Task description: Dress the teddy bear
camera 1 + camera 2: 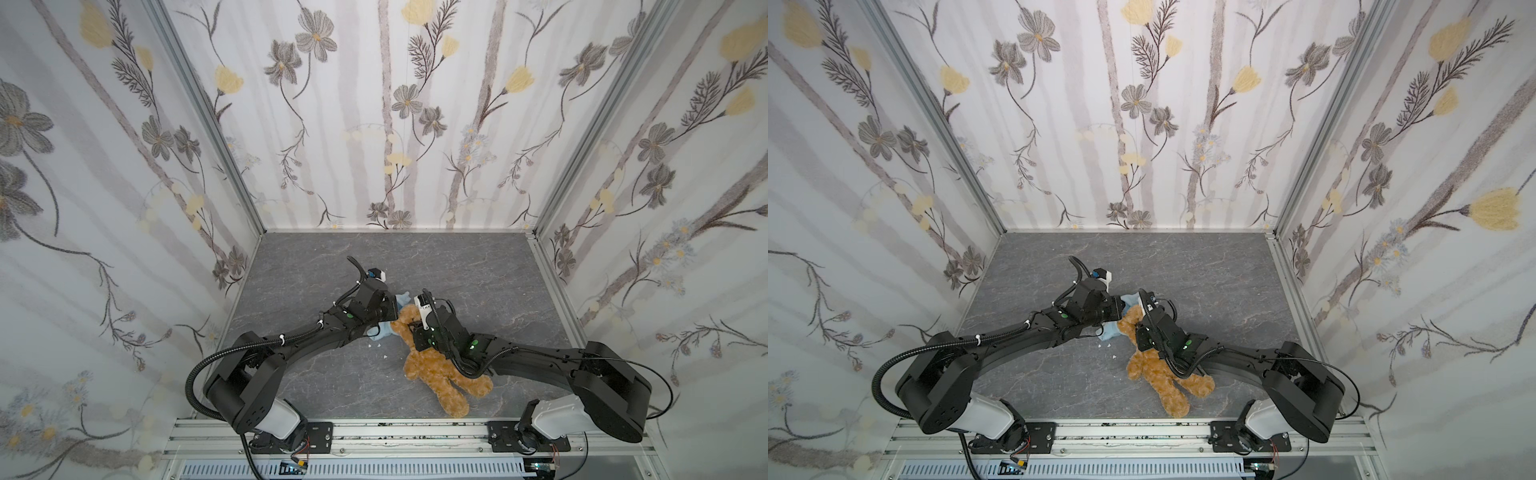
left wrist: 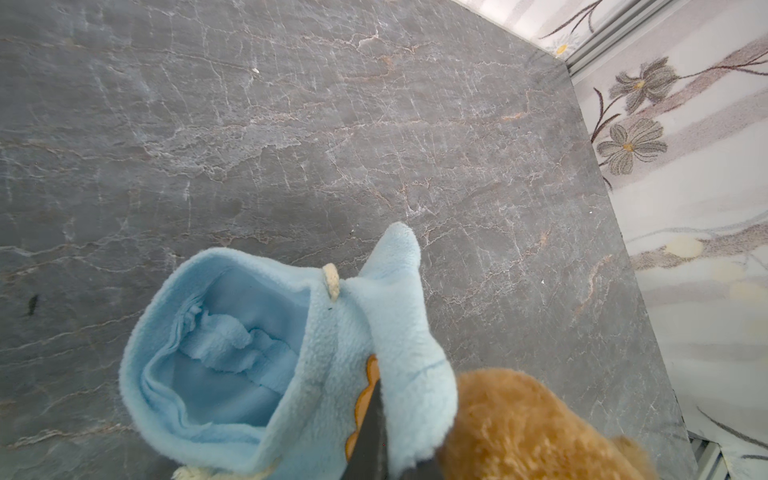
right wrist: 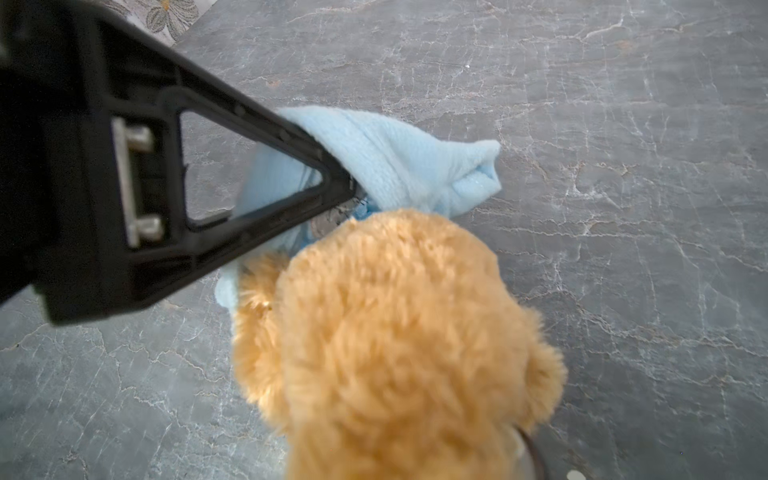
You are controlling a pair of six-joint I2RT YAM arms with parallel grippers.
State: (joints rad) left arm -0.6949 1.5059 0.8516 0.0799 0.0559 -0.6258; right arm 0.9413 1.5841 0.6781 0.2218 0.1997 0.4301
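**Clearly the left tool (image 3: 347, 189) is clenched on the blue top (image 2: 257, 353), close beside the head of the teddy bear (image 1: 432, 370)**

In both top views the teddy bear lies near the middle of the front edge of the grey surface (image 1: 478, 270). Its legs point toward that edge and its head points toward the centre. The two arms meet over the head, so these views hide most of the top, and only small blue parts show around the left arm. Three small white scraps (image 1: 385, 356) lie on the surface just beside the bear, on its left.

The left wrist view gives what the top views do not. The hood opening of the top is wide and turned to the camera, and a cream cord (image 2: 331, 282) passes through its rim. A dark finger (image 2: 372, 428) presses the fleece next to an orange patch (image 2: 365, 395). The brown fur touches the top there.

The right wrist view shows the same grasp from the other side. The black triangular finger of the left tool ends in the blue fabric, which lies just behind the bear's head and touches one ear.

The right tool (image 1: 411, 330) is low over the bear's neck in the top views, but its fingertips are hidden by fur and housing. Its own wrist view is filled by the head. I cannot tell if it is clenched on the bear or released.
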